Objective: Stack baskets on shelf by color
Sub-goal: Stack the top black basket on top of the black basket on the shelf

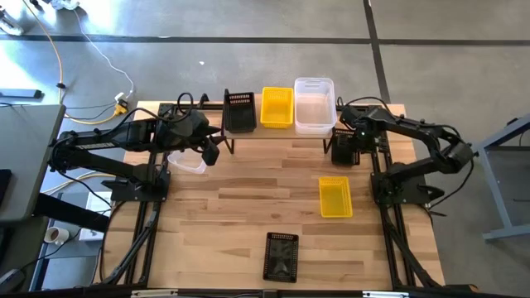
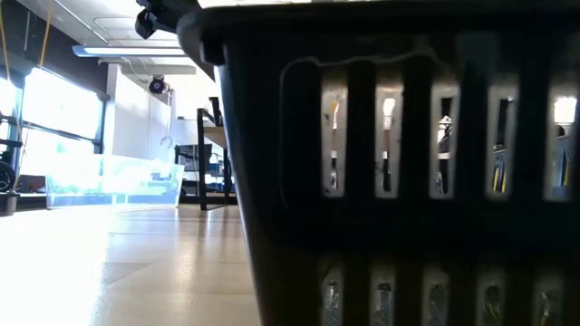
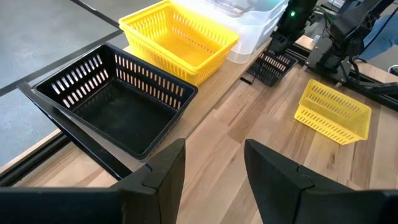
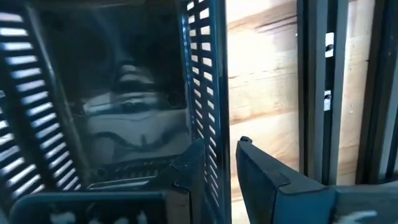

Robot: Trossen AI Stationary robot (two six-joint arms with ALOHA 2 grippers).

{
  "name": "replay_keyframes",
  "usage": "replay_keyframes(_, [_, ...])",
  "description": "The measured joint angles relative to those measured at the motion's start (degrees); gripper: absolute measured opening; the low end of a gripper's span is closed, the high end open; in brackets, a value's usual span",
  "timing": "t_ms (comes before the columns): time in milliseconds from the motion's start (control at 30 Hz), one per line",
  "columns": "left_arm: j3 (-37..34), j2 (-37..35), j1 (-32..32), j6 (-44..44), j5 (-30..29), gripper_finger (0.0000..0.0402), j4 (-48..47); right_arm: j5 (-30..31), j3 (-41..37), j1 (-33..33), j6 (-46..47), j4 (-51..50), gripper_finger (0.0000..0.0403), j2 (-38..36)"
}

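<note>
On the shelf (image 1: 273,132) at the table's far edge stand a black basket (image 1: 240,111), a yellow basket (image 1: 277,108) and a clear basket (image 1: 315,105), side by side on their bottoms. My right gripper (image 1: 348,142) is part open around the wall of another black basket (image 4: 112,106) just off the shelf's right end; it also shows in the left wrist view (image 3: 273,65). My left gripper (image 3: 214,168) hangs open above the table near the shelf's left end, holding nothing. A yellow basket (image 1: 335,197), a black basket (image 1: 281,257) and a clear basket (image 1: 189,163) rest on the table. My right gripper straddles one slotted side wall (image 4: 210,118) of the black basket at its rim, one finger (image 4: 189,165) inside the basket and the other (image 4: 267,171) outside. The fingers come from above, pointing down. The basket stays upright, open side up; whether it rests on the table I cannot tell.
Black frame rails (image 4: 317,93) run along the table's right side close to the basket at my right gripper. The low view is mostly filled by the near black basket (image 2: 408,181), with the clear basket (image 2: 109,177) at the left. Bare wood lies at the table's middle (image 1: 257,194).
</note>
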Motion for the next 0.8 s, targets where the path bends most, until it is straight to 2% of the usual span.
replay_keyframes(167, [0.00, 0.00, 0.00, -0.01, 0.00, 0.0154, 0.00, 0.54, 0.00, 0.00, -0.57, 0.05, 0.0072, 1.54])
replay_keyframes(400, [0.00, 0.00, 0.00, 0.01, 0.00, 0.0154, 0.00, 1.41, 0.00, -0.72, -3.13, -0.04, 0.0007, 1.73])
replay_keyframes(633, [0.00, 0.00, -0.02, 0.01, 0.02, 0.0154, -0.02, 2.52, 0.02, -0.73, -3.31, -0.94, 0.0004, 0.17])
replay_keyframes(800, [0.00, 0.00, -0.02, 0.01, 0.02, 0.0154, -0.02, 2.87, 0.04, -0.68, -2.17, -3.11, 0.0002, -5.09])
